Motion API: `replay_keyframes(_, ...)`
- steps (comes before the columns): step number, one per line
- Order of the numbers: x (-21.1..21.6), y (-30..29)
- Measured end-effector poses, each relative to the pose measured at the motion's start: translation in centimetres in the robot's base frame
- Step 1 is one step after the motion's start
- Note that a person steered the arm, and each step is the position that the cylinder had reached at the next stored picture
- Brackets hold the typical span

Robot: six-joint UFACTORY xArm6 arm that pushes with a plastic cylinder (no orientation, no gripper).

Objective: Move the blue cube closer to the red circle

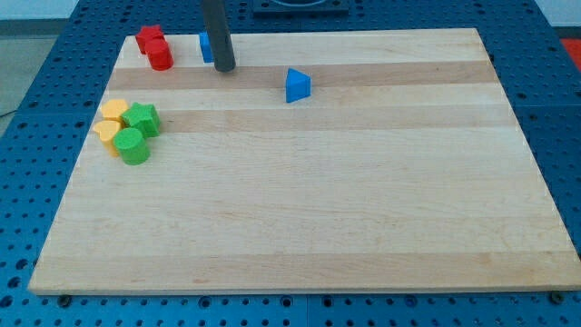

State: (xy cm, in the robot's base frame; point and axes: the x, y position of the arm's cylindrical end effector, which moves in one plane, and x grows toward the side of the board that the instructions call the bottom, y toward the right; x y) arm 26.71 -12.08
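Observation:
The blue cube point(206, 47) sits near the board's top left, mostly hidden behind my rod. My tip point(225, 67) rests on the board just right of and below the cube, touching or nearly touching it. The red circle point(162, 56), a short red cylinder, stands to the left of the cube with a small gap between them. A red star-shaped block point(149, 38) sits right behind the red circle, touching it.
A blue triangle block point(297, 85) lies right of my tip. At the left edge is a cluster: two yellow blocks point(112, 121), a green star-shaped block point(142, 118) and a green cylinder point(133, 145). The wooden board point(318, 200) lies on a blue perforated table.

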Motion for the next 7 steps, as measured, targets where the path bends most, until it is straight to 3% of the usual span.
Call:
replay_keyframes(2,-0.8,-4.6)
replay_keyframes(4,-1.5,-5.4)
replay_keyframes(6,-0.6,4.1)
replay_keyframes(7,-2.7,5.9)
